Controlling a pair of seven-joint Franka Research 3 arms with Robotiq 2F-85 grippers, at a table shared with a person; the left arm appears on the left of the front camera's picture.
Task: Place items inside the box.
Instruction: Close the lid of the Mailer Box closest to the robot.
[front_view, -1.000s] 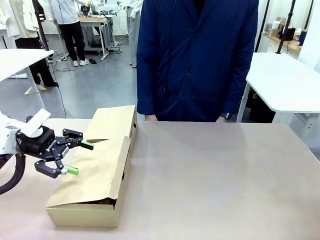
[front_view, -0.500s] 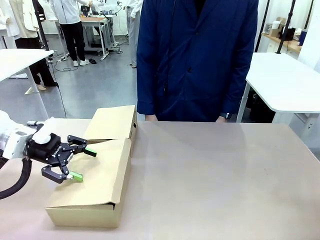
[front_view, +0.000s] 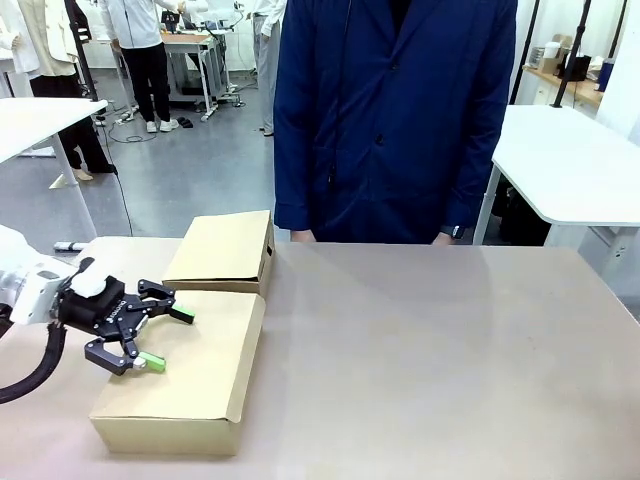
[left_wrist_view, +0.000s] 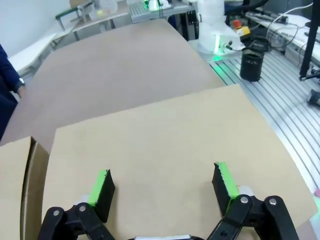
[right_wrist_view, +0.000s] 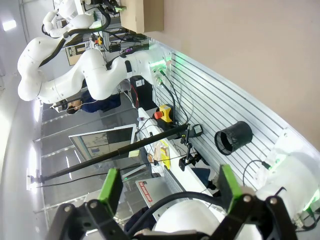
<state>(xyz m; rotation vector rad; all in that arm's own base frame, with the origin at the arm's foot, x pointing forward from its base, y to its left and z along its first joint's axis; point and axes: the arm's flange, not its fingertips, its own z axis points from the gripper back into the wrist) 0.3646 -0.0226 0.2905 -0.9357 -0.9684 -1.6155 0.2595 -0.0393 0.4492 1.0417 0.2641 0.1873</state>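
The box (front_view: 190, 385) lies at the table's front left with its flap lid down flat. My left gripper (front_view: 168, 340) hovers open over the lid's left part, green pads spread, holding nothing. In the left wrist view the lid (left_wrist_view: 160, 135) spans the picture just beyond the open left gripper (left_wrist_view: 162, 187). The items are hidden from view. My right gripper (right_wrist_view: 169, 187) is open and holds nothing, aimed away from the table toward the robot's base.
A smaller tan box (front_view: 222, 250) sits right behind the larger one, touching it. A person in a dark blue coat (front_view: 395, 120) stands at the far edge. The brown table (front_view: 430, 370) stretches bare to the right.
The flap lid, raised and bowed a second ago, has come down flat onto the box. My left gripper has moved down and slightly right with it.
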